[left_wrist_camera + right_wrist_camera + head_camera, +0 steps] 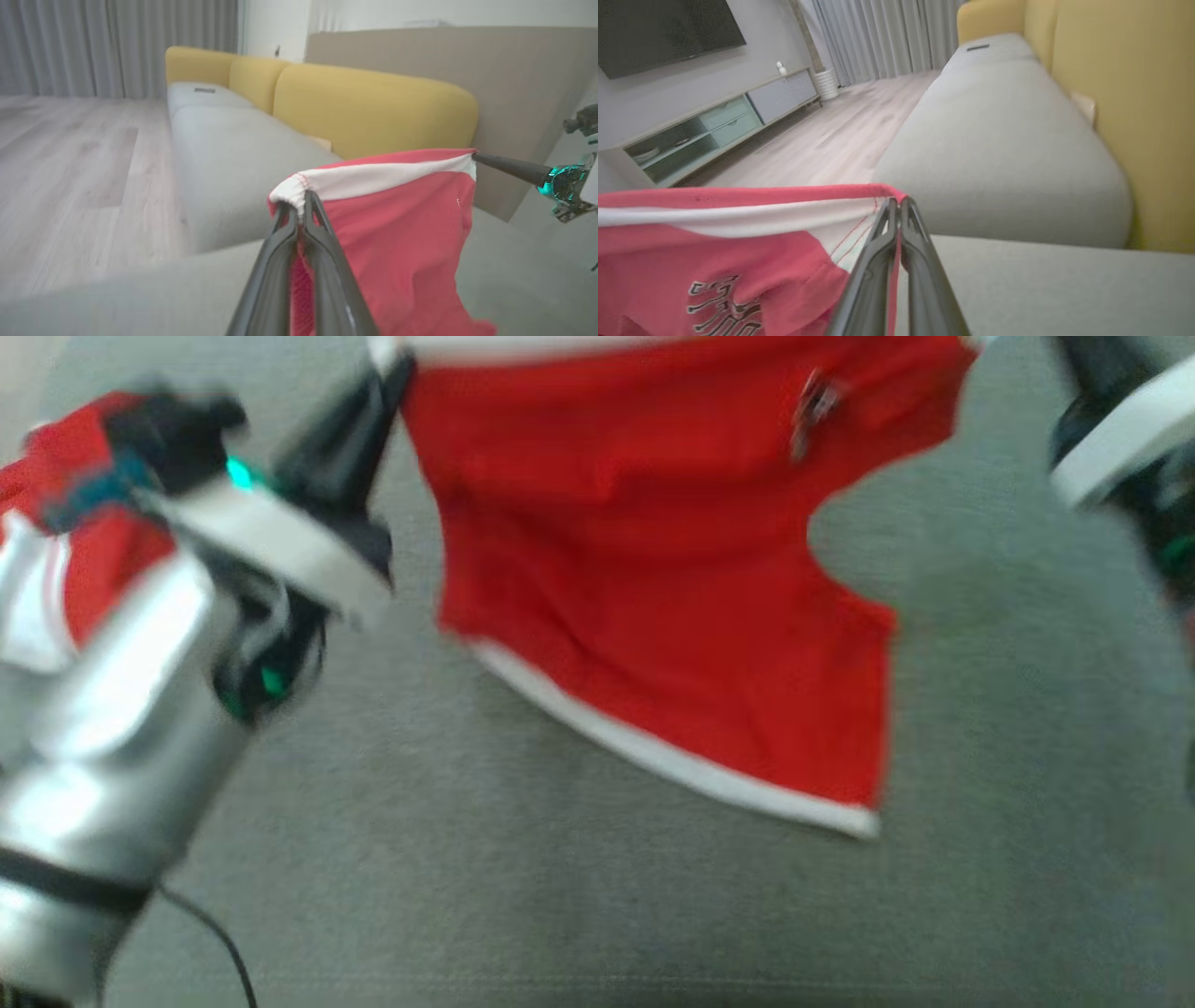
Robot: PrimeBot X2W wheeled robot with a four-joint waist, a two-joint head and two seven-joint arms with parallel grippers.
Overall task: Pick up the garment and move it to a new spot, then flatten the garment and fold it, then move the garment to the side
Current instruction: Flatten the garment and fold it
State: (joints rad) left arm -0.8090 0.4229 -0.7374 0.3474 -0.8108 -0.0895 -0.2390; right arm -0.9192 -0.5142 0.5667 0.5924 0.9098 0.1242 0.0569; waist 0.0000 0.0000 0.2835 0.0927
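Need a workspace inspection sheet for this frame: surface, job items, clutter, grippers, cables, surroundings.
Surface: grey sofa seat, plain fabric cushion.
Job's things: red garment with a white band, hanging spread between both grippers over the seat; whether its hem touches the cushion cannot be told.
Clutter: small dark flat object on the far cushion, too small to identify.
Grippers: left gripper shut on one corner of the white band; right gripper shut on the other corner.
Cables: thin black cable at the head view's lower left.
Surroundings: yellow backrest, wood floor, curtains, wall TV, low cabinet.
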